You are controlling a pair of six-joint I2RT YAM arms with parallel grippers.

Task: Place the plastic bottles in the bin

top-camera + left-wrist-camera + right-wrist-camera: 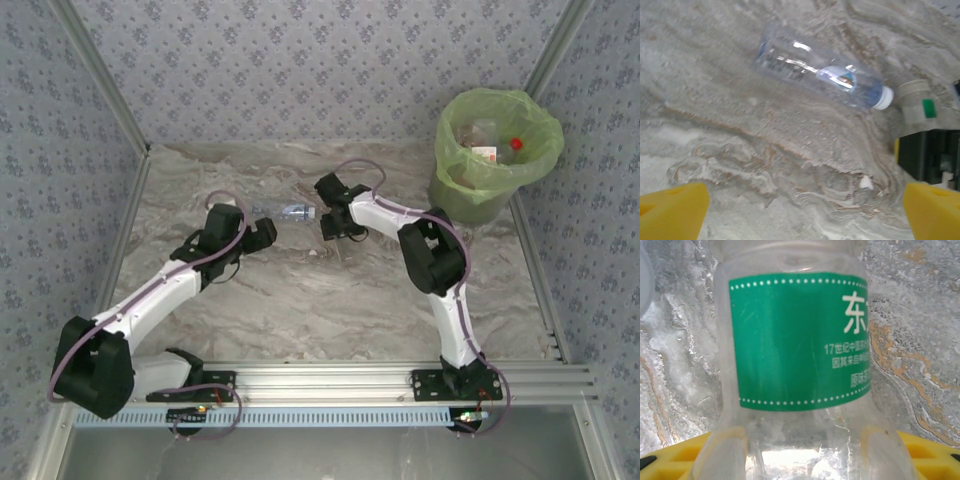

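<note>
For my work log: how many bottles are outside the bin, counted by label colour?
Blue-label bottle: 1
Green-label bottle: 1
Total: 2

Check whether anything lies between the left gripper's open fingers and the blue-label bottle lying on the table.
Nothing visible does. Bare marble table runs from the left gripper to the blue-label bottle. A green-label bottle sits beyond its capped end, outside that path.
</note>
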